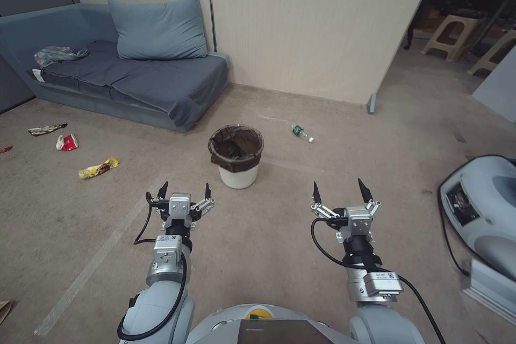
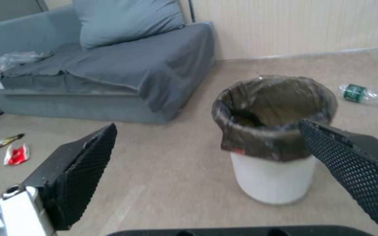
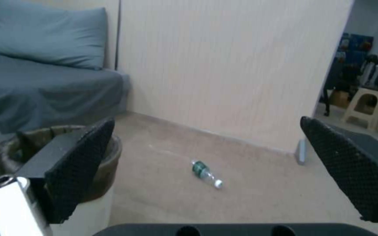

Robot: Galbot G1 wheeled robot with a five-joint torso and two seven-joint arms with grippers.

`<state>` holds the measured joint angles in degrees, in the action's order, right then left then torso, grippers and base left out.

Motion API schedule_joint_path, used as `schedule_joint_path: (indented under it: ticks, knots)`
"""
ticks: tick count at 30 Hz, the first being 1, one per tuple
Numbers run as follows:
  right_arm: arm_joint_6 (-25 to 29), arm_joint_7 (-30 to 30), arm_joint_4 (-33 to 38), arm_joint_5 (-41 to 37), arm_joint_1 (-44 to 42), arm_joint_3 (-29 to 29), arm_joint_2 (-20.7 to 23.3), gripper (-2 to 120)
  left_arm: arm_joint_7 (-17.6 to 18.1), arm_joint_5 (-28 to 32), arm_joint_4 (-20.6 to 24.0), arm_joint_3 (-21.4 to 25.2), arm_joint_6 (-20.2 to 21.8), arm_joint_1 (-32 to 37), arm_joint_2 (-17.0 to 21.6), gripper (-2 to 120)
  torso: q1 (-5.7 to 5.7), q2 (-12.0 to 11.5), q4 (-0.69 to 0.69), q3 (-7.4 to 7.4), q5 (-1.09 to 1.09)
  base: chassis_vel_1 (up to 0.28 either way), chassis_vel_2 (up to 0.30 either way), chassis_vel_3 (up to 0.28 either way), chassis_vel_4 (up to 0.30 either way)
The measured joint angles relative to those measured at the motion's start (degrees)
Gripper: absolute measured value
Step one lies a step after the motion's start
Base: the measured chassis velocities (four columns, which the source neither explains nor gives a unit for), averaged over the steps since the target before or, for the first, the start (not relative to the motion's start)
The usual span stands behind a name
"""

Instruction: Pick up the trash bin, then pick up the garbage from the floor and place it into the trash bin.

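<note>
Trash bin [image 1: 236, 155] stands upright on the floor, dark liner holding nothing discernible, both grippers' jaws apart, short of it

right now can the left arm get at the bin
Probably yes. The left tool hovers open just short of the bin, which stands upright on bare floor with nothing between them. The bin sits slightly toward the robot's right of the tool, so some sideways shift looks needed.

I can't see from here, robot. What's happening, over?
Left tool and right tool open, empty, held above the floor. Bin upright ahead, untouched. Bottle and wrappers on the floor. Nothing blocking.
</note>
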<state>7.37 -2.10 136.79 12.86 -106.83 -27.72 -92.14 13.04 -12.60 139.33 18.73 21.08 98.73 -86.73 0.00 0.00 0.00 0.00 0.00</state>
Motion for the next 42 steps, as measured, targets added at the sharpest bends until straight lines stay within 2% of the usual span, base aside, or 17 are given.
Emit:
schedule_joint_path:
  ticks: [3, 6, 7, 10, 11, 24, 31, 42]
  knots:
    - [0.03, 0.03, -0.08, 0.00, 0.02, -0.02, 0.01, 100, 0.00, -0.01, -0.01, -0.01, -0.02, 0.02, 0.00, 100, 0.00, 0.00, 0.00, 0.01, 0.02, -0.244, 0.257, 0.253, -0.285]
    - [0.06, 0.05, -0.11, 0.00, 0.04, -0.03, 0.00, 100, 0.00, -0.01, -0.01, -0.01, -0.05, -0.01, 0.05, 100, 0.00, 0.00, -0.01, 0.01, -0.04, -0.290, 0.269, 0.274, -0.255]
    - [0.07, 0.07, -0.17, 0.00, 0.06, -0.04, 0.02, 100, 0.02, -0.01, -0.01, 0.00, -0.07, 0.00, 0.06, 100, 0.00, 0.00, 0.00, 0.00, 0.04, -0.266, 0.246, 0.252, -0.262]
    - [0.11, 0.07, -0.21, 0.00, 0.06, -0.04, 0.00, 100, 0.03, 0.00, -0.02, -0.03, -0.09, 0.01, 0.13, 100, 0.00, 0.00, -0.01, 0.01, -0.05, -0.253, 0.239, 0.280, -0.224]
    - [0.12, 0.08, -0.25, 0.00, 0.07, -0.04, 0.02, 100, 0.04, 0.00, -0.01, -0.03, -0.09, 0.01, 0.16, 100, 0.00, 0.00, 0.00, 0.00, 0.02, -0.260, 0.223, 0.269, -0.255]
    - [1.11, 0.13, -0.69, -0.04, 0.17, -0.03, 0.01, 100, 0.13, 0.03, -0.13, 0.01, -0.11, -0.01, 0.25, 100, 0.01, 0.00, 0.00, 0.02, 0.00, -0.233, 0.238, 0.232, -0.237]
    - [3.38, 0.03, -1.43, 1.20, 0.23, -0.04, 0.00, 100, 0.16, 0.01, -0.26, -0.09, -0.12, 0.00, 0.11, 100, 0.00, 0.00, 0.00, 0.00, 0.00, -0.029, 0.041, 0.033, -0.021]
    - [3.64, 0.02, -1.62, 1.48, 0.25, -0.04, 0.00, 100, 1.38, 1.28, -0.27, -0.54, 0.84, 0.02, 0.08, 100, 0.00, 0.00, 0.00, 0.00, 0.00, 0.006, -0.008, -0.011, 0.008]
